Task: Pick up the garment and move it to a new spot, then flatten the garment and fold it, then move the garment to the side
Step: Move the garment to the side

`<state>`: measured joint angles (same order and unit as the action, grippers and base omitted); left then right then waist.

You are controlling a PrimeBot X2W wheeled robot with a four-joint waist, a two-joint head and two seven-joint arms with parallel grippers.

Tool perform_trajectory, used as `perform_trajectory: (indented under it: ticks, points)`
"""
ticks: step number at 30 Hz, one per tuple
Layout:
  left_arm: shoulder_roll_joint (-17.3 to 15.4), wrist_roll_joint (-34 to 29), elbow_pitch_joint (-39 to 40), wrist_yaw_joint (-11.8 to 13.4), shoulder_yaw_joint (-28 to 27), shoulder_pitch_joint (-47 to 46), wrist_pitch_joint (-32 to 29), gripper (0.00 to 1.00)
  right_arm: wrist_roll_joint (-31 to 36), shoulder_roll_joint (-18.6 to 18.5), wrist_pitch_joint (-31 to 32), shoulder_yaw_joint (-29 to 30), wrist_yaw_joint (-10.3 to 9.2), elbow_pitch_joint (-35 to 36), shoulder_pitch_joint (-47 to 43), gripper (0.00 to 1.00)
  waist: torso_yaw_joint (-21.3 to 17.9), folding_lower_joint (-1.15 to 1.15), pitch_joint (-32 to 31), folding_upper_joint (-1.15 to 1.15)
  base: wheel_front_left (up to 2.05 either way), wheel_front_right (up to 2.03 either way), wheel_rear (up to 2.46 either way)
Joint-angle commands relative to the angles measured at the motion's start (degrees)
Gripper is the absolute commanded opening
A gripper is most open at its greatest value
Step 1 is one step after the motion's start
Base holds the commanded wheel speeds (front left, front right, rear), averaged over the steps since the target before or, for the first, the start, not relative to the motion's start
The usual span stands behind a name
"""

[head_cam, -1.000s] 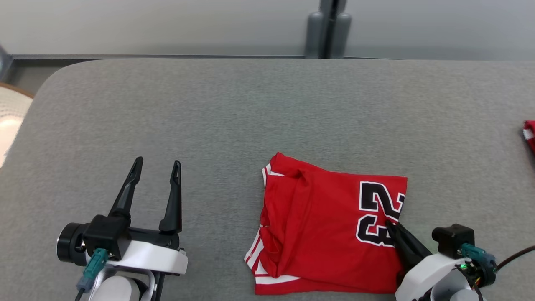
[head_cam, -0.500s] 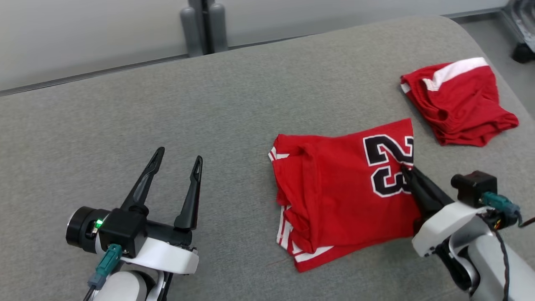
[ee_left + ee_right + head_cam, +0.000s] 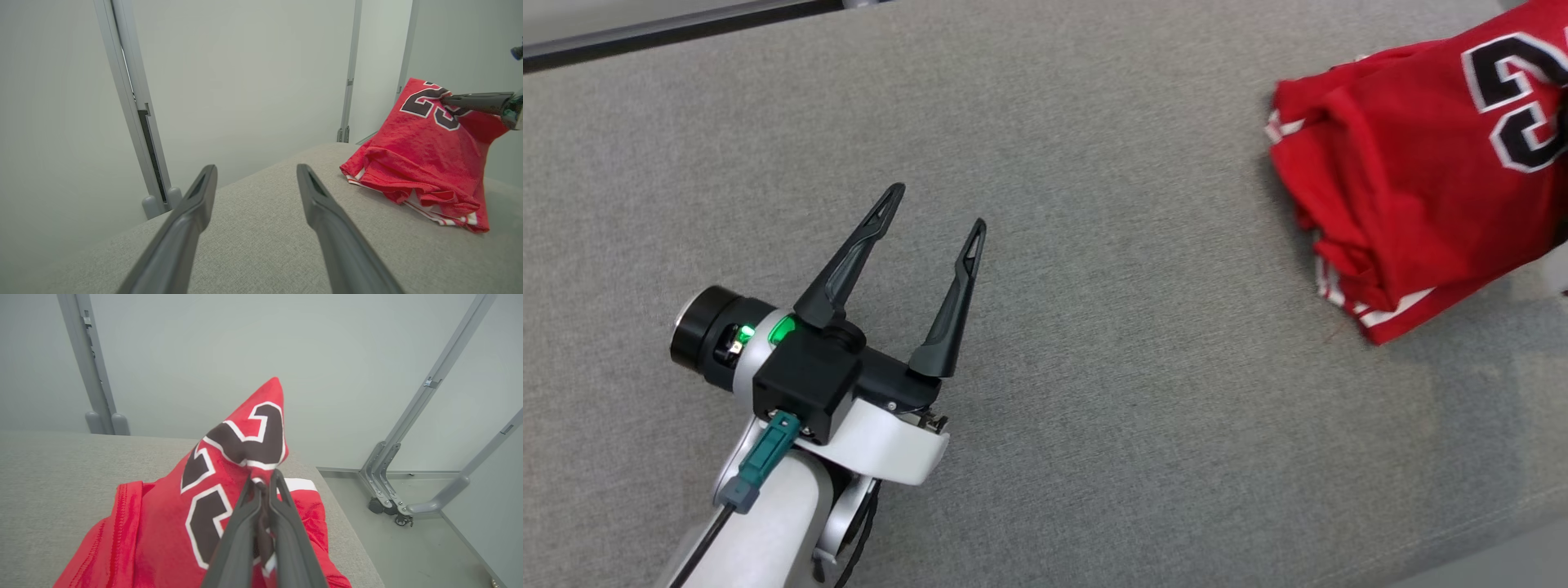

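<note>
Garment corner is hanging pinched between the fingers of the right gripper — lifted, likely for carrying aside — while the left gripper is hovering, fingers spread.

The folded red jersey, black 23 outlined white, hung tilted, pinched at the number between the right gripper's fingers, hems sagging beyond them.

On the table, the garment lies at about two o'clock from the left gripper, well apart from it, while the right gripper sits at the garment's three-o'clock edge, pinching that edge so it stands raised above the rest.
</note>
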<state>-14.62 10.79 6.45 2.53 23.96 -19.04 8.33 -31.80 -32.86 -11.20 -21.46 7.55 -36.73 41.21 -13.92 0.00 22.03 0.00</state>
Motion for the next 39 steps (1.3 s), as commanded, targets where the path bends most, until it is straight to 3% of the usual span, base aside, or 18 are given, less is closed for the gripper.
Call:
perform_trajectory:
  ticks: [1, 8, 12, 13, 14, 20, 26, 32, 39]
  points:
    - [-0.02, -0.54, 0.62, -0.37, 0.38, -1.66, -0.19, 1.00, -0.46, -1.48, -0.82, 0.63, -0.13, -1.41, 1.41, 0.00, 2.58, 0.00, 2.83, 0.00, 0.00, 0.00, 0.00]
    - [0.01, -2.16, 3.02, -1.77, 2.59, -5.37, -0.62, 1.00, -3.93, -7.87, -2.15, 7.06, -0.13, -11.13, 5.42, 0.00, 6.88, 0.00, 8.34, 0.00, 0.00, 0.00, 0.00]
    - [-0.15, -3.08, 4.23, -1.84, 3.17, -6.77, -0.99, 1.00, -5.72, -8.25, -2.33, 8.65, -0.13, -15.62, 7.26, 0.01, 8.28, 0.00, 11.39, 0.00, 0.00, 0.00, 0.00]
    - [-0.23, -3.21, 4.44, -1.79, 3.22, -7.00, -1.10, 1.00, -6.30, -7.96, -2.26, 8.91, -0.13, -16.58, 7.66, 0.44, 8.42, 0.00, 12.04, 0.00, 0.00, 0.00, 0.00]
    - [-0.24, -3.31, 4.59, -1.81, 3.28, -7.33, -1.10, 1.00, -6.52, -7.74, -2.21, 8.98, -0.13, -17.74, 8.00, 1.00, 8.57, 0.00, 12.58, 0.00, 0.00, 0.00, 0.00]
    - [-0.39, -3.50, 4.40, -1.56, 3.30, -7.99, -0.82, 1.00, -6.78, -5.92, -3.06, 9.46, -0.13, -22.86, 9.05, 1.00, 8.56, 0.00, 13.51, 0.00, 0.00, 0.00, 0.00]
    - [-0.52, -2.37, 2.77, -0.80, 2.51, -6.60, 0.17, 1.00, -7.49, -3.32, -3.98, 11.32, -0.13, -24.53, 5.38, 1.00, 7.57, 0.00, 10.20, 0.00, 0.00, 0.00, 0.00]
    - [-0.93, -0.85, 1.02, 0.22, 1.77, -3.42, 1.08, 1.00, -4.21, -0.95, -3.98, 18.07, -0.13, -14.46, -2.77, 1.00, 6.35, 0.00, 4.75, 0.00, 0.00, 0.00, 0.00]
    - [-0.81, 2.19, -1.25, 2.54, -0.19, 2.55, 2.25, 1.00, 3.84, 5.95, -4.00, 26.11, -0.13, 1.66, -15.40, 1.00, 6.22, 0.00, -2.60, 0.00, 0.00, 0.00, 0.00]
